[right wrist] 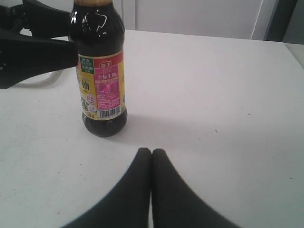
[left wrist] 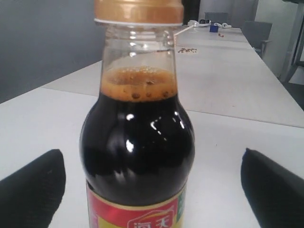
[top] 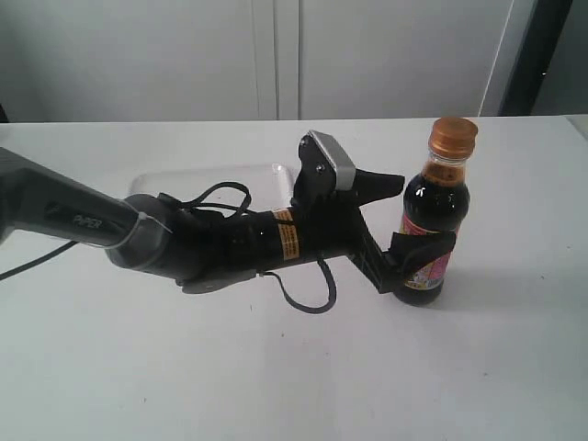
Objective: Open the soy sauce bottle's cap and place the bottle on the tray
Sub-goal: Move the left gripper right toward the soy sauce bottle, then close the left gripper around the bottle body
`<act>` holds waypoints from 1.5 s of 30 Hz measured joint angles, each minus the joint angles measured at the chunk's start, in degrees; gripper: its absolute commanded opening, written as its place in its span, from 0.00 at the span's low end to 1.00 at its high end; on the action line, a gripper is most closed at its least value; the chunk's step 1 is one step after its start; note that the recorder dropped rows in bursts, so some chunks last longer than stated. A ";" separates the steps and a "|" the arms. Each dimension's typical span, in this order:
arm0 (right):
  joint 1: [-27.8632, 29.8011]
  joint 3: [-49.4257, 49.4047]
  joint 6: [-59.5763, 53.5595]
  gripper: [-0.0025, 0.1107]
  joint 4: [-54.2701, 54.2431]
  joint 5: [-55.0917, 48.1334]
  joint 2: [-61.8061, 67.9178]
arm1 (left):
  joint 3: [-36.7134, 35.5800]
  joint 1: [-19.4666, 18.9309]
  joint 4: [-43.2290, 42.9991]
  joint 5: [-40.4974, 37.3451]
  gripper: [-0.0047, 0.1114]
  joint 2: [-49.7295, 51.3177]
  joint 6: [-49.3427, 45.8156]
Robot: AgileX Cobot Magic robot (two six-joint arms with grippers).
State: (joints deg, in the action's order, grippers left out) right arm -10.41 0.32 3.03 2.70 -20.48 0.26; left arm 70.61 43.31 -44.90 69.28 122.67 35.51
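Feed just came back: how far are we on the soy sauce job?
Nothing is finished. The cap is closed, and the soy sauce bottle stands upright on the table, not on the tray. In hand: the open left gripper brackets the bottle's upper body. The right gripper is shut, short of it.

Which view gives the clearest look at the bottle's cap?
The exterior view: the cap shows whole, shut on the soy sauce bottle. The left wrist view shows it closer, but cut off by the frame edge. In the right wrist view the cap falls outside the frame.
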 measured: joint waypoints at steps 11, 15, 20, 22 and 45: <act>0.00 0.00 0.36 0.02 0.00 0.00 0.00 | 7.01 0.00 0.37 0.00 0.91 4.73 2.64; 0.00 0.00 0.36 0.02 0.00 0.00 0.00 | 9.51 0.08 0.37 0.00 0.91 6.88 3.40; 0.00 0.00 0.36 0.02 0.00 0.00 0.00 | 12.26 0.53 0.37 -0.10 0.91 8.62 4.25; 0.00 0.00 0.36 0.02 0.00 0.00 0.00 | 13.06 0.69 0.37 -0.10 0.91 9.14 4.71; 0.00 0.00 0.36 0.02 0.00 0.00 0.00 | 17.20 2.61 1.62 -5.20 0.86 12.26 5.32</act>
State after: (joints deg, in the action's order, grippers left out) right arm -10.41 0.32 3.38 2.70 -20.48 0.26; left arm 87.81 45.92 -43.28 64.08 134.93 40.83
